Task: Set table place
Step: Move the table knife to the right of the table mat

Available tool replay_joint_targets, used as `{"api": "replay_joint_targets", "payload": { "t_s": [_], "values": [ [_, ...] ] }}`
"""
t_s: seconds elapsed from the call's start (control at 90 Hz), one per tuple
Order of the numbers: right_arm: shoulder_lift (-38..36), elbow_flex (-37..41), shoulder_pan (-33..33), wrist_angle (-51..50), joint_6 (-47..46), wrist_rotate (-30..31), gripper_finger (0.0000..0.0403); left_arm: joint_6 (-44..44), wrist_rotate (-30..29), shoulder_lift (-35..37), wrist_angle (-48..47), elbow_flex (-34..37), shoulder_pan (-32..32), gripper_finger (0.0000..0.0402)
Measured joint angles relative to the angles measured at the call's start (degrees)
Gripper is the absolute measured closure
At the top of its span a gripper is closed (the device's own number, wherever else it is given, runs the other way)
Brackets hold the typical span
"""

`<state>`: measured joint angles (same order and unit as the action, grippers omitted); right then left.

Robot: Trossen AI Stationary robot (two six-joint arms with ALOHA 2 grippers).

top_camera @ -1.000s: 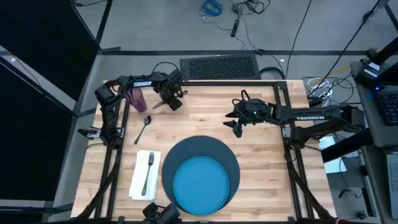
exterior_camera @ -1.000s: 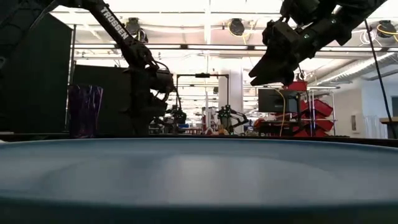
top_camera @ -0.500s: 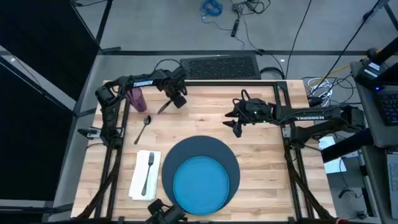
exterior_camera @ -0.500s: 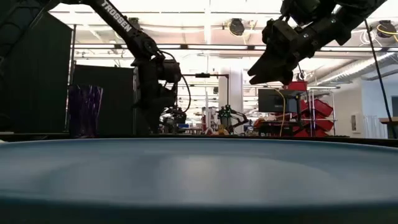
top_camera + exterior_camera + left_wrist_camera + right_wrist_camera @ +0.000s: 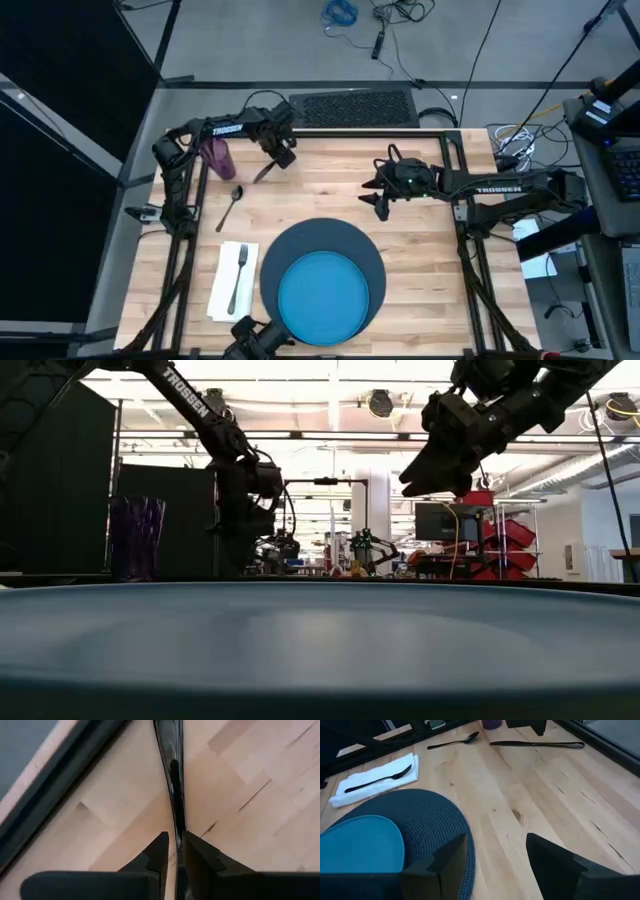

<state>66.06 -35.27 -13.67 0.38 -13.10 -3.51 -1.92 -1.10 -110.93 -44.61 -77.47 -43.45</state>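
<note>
Knife (image 5: 264,172) lies flat on the worktop (image 5: 420,250) near its far edge, left gripper (image 5: 172,851) at its middle; right gripper (image 5: 497,855) hovers released beyond the mat (image 5: 372,262).

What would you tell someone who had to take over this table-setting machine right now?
Left hand: at the middle of the knife, at the table's far left.
Right hand: open, hovering over bare wood beyond the mat.
Done: plate on the mat; fork on the napkin left of it.
Left: knife, spoon and purple cup are not yet at the place.
</note>
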Motion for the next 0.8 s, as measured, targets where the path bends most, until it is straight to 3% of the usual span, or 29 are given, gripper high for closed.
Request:
{"api": "replay_joint_targets", "payload": {
  "t_s": [0.8],
  "values": [
    [0.0, 0.0, 0.0, 0.0, 0.0, -1.3, 0.0211, 0.0, 4.5, -4.6, -2.7, -0.2, 1.1, 0.0359]
  ]
}}
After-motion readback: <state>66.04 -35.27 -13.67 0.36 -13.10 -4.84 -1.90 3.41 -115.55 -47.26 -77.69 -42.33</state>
